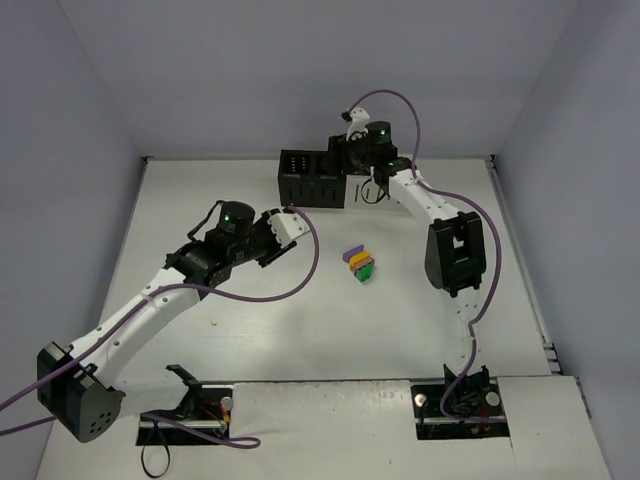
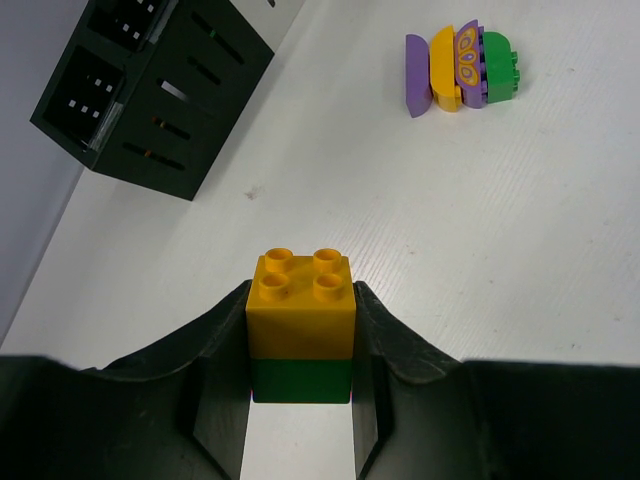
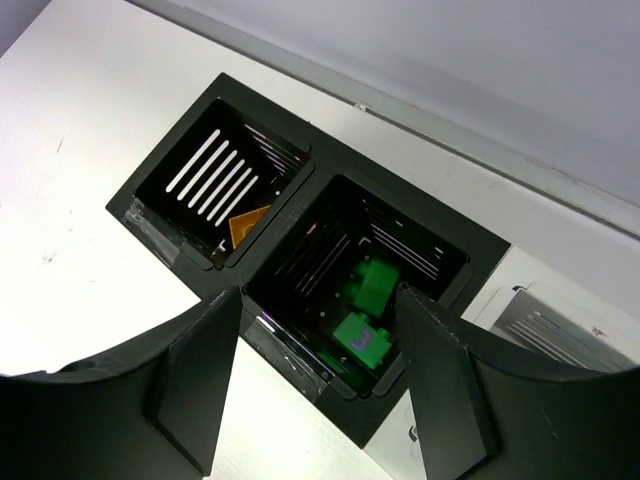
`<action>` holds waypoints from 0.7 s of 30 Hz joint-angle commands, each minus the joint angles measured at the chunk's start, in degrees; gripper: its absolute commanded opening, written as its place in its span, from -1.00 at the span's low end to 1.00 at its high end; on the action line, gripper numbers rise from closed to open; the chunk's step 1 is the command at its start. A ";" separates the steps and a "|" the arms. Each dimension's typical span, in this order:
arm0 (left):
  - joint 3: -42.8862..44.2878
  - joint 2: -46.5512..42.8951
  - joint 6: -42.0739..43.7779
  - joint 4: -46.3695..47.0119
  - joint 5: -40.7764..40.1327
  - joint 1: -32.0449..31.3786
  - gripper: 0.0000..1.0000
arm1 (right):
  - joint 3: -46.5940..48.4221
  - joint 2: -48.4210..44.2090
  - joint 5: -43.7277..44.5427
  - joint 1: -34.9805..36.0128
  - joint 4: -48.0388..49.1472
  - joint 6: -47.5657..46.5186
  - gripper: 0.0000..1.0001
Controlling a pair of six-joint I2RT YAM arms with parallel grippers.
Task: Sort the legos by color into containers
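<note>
My left gripper (image 2: 301, 300) is shut on a stack of two legos, an orange-yellow brick (image 2: 301, 305) on a dark green one (image 2: 300, 378), held well above the table. A joined cluster of purple, yellow and green legos (image 2: 462, 68) lies on the table ahead of it (image 1: 360, 263). My right gripper (image 3: 318, 300) hangs open over the right black container (image 3: 330, 250), with nothing between its fingers. Two green legos (image 3: 372, 285) (image 3: 362, 338) lie inside that bin. The left black container (image 3: 215, 180) holds an orange piece (image 3: 245, 225).
A white bin (image 3: 560, 325) adjoins the black ones on the right. The black bins (image 1: 305, 178) stand at the back of the table near the rear wall. The right arm (image 1: 455, 250) reaches over the table's right side.
</note>
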 commanded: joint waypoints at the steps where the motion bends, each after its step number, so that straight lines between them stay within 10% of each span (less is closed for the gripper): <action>1: 1.74 -1.94 -0.49 3.30 1.14 0.33 -0.71 | 1.13 -4.92 -0.56 -0.30 3.16 0.53 0.24; 21: 0.60 -3.43 0.57 4.36 3.87 0.33 -0.69 | -37.98 -42.11 -22.71 7.16 13.79 19.07 0.40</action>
